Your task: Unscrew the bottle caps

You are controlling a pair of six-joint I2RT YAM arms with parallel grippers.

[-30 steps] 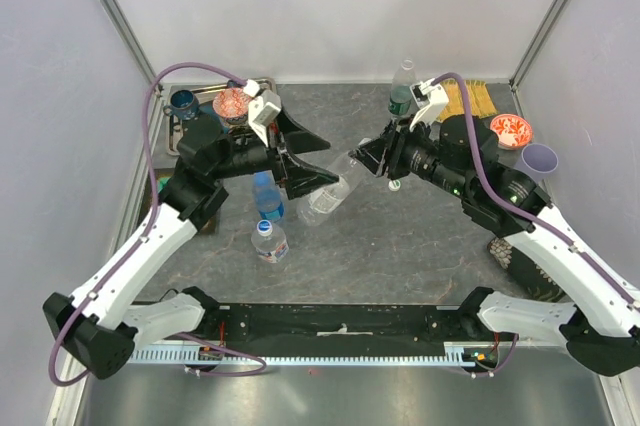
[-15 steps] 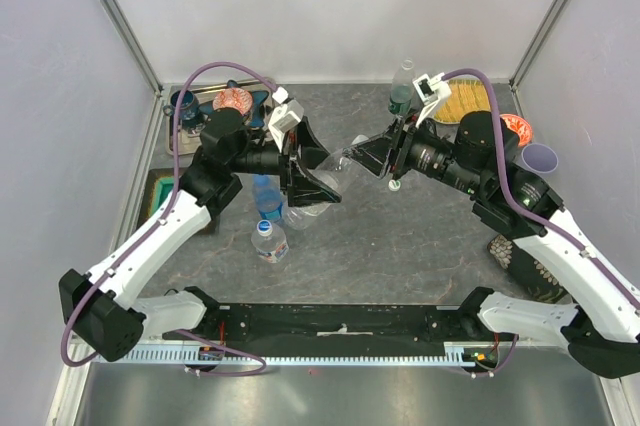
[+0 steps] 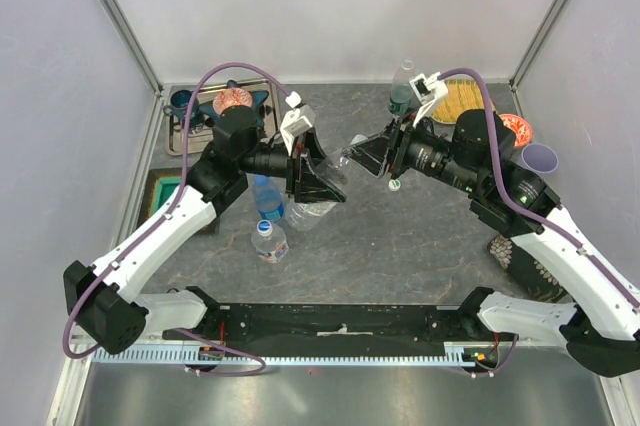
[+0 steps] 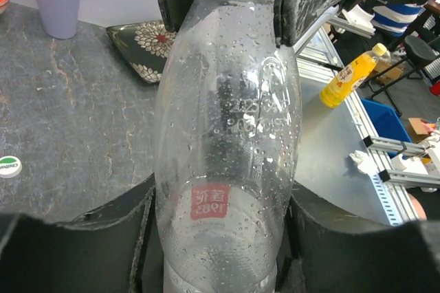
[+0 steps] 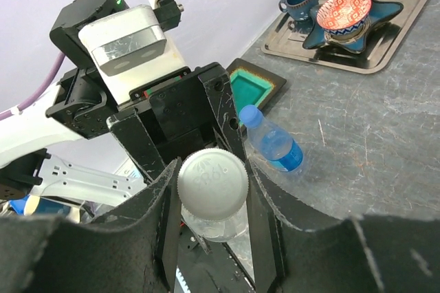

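A plain clear bottle point(image 3: 333, 174) hangs tilted above the table between both arms. My left gripper point(image 3: 318, 182) is shut on its body point(image 4: 227, 142), its black fingers pressed to both sides low in the left wrist view point(image 4: 220, 221). My right gripper point(image 3: 366, 157) is shut on the bottle's grey cap point(image 5: 213, 183), one finger on each side point(image 5: 214, 193). A blue-tinted bottle point(image 3: 266, 196) point(image 5: 271, 143) stands on the table. A clear bottle with a blue-white label point(image 3: 268, 241) stands nearer the front. A greenish bottle point(image 3: 402, 92) stands at the back.
A loose green-and-white cap point(image 3: 395, 185) point(image 4: 8, 166) lies on the table. At the back left a metal tray point(image 3: 178, 136) holds a blue cup point(image 5: 300, 1) and a red bowl point(image 5: 344, 11). A lilac cup point(image 3: 540, 158), a patterned dish point(image 4: 148, 49) and a green dish point(image 5: 258, 83) sit near the edges.
My left gripper went from wide open to shut on the clear bottle's body. The left arm shifted right and the bottle's base swung down and left. The right gripper kept its hold on the cap.
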